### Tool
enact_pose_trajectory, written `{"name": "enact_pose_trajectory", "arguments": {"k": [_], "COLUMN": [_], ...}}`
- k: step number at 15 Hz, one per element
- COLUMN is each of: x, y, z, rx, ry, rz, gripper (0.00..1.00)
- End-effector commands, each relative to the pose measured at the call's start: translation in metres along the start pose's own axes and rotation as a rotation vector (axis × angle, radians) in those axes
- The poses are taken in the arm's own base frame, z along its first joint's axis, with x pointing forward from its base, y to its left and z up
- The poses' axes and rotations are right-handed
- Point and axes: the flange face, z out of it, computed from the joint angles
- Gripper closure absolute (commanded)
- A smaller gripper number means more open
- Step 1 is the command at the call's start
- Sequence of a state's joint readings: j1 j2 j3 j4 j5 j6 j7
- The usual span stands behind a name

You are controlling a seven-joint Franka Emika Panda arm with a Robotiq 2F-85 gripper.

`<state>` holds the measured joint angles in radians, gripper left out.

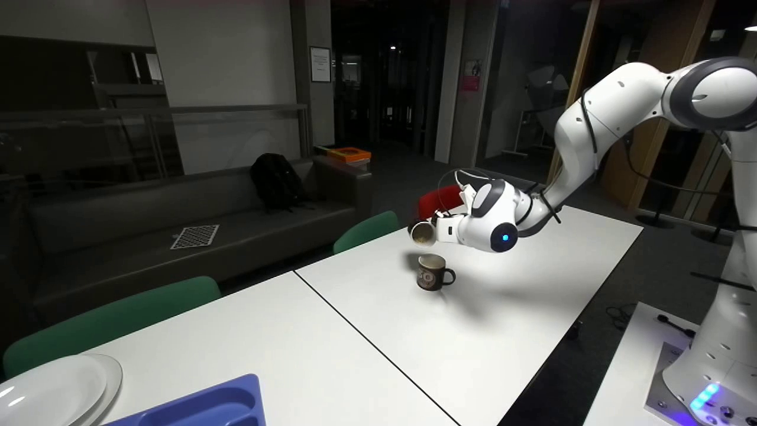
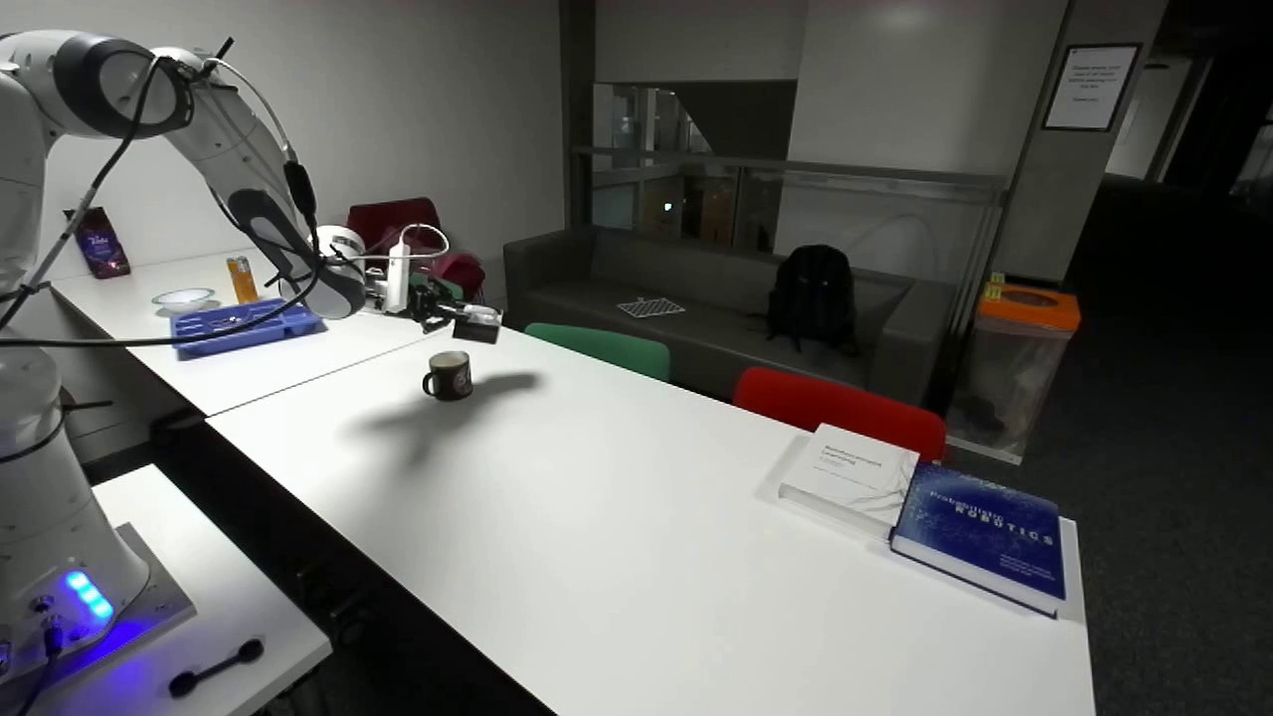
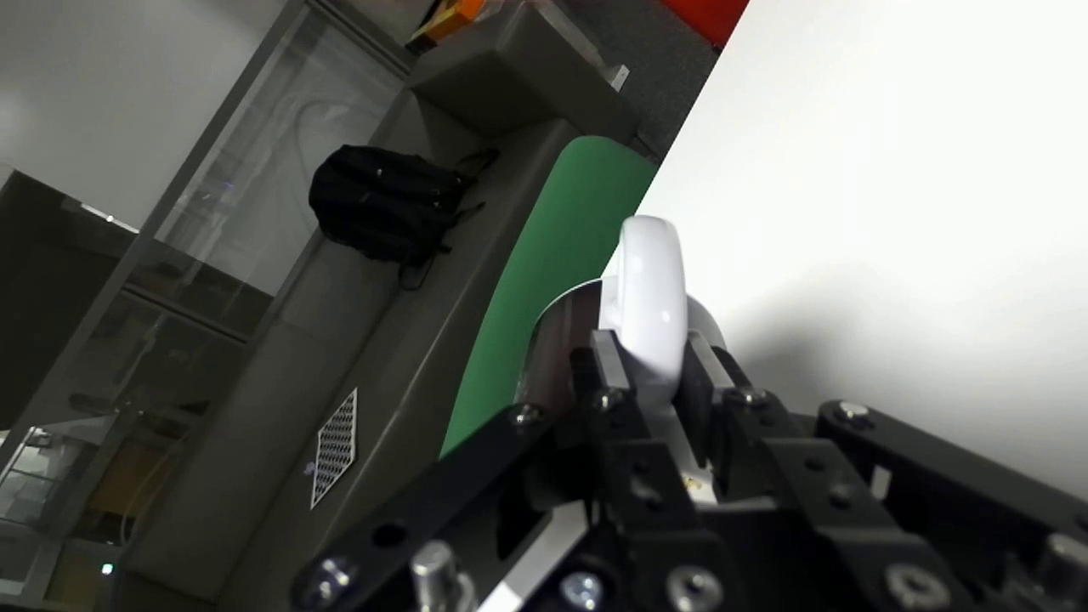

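A white counter (image 2: 597, 537) runs under the tool (image 3: 654, 361), a dark mug (image 1: 430, 275) upright on it just below. Well apart from the tool lie two books (image 2: 925, 507), a blue tray (image 1: 201, 403) and white plates (image 1: 53, 387).

White Panda arm (image 1: 627, 97), dark grey joint rings (image 1: 679, 97), black gripper (image 3: 654, 365).
Blue light dot (image 1: 505, 238) at wrist; blue light strip (image 1: 704, 396) on white base (image 1: 709, 349), grey base plate (image 2: 164, 597). Black straps (image 1: 587, 115) round links, loose black cable (image 2: 149, 342), whitish cable (image 2: 261, 104) along arm. Gripper has bar linkages, round silver screw heads (image 3: 582, 588), pale metallic strips on fingertips (image 3: 610, 361).
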<state>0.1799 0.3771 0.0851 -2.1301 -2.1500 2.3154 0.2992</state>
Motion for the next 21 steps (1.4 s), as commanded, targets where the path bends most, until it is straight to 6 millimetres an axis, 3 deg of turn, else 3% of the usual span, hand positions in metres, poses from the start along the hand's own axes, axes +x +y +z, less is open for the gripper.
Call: {"name": "enact_pose_trajectory", "arguments": {"k": [1,8,9,17,18,21], "x": [-0.020,-0.033,-0.011,-0.015,-0.015,-0.009], "y": [0.007,0.003,-0.008,-0.009,-0.009,-0.015], "z": [-0.008,0.000,0.008,0.010,0.010,0.011], "rx": [-0.062,-0.043,0.001,0.004,0.004,0.019], "ry": [-0.040,-0.041,-0.011,-0.017,-0.017,-0.007], "rz": [-0.032,0.001,-0.016,-0.011,-0.011,-0.023], "gripper": [0.95,0.95,0.80,0.80,0.95,0.95]}}
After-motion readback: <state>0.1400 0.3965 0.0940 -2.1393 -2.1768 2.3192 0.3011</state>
